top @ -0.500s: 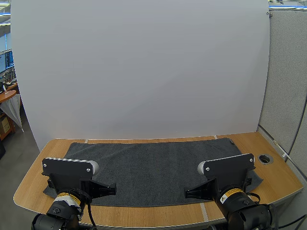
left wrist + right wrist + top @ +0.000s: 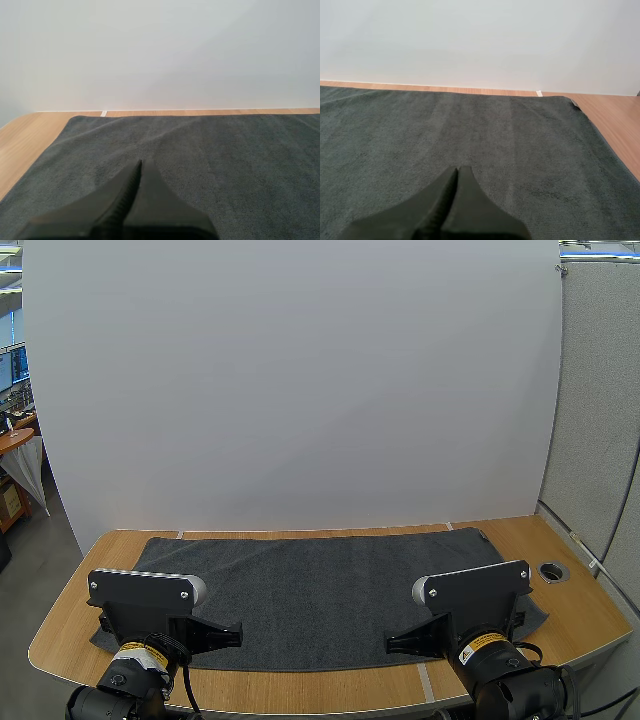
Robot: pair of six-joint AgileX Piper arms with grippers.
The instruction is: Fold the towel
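Table (image 2: 62, 628), towel (image 2: 320, 590); left tool (image 2: 140, 163), right tool (image 2: 458, 169) closed.

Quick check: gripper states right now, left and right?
Left gripper: shut, holding nothing, over the towel.
Right gripper: shut, holding nothing, over the towel.

Centre of frame, towel (image 2: 330, 590): dark grey cloth, matt, with a short soft nap and faint creases. Lower right, table (image 2: 585, 615): pale wood, smooth, slight sheen. The left gripper (image 2: 140, 164) and right gripper (image 2: 458, 170): black, matt, plastic-looking, ribbed inner faces.
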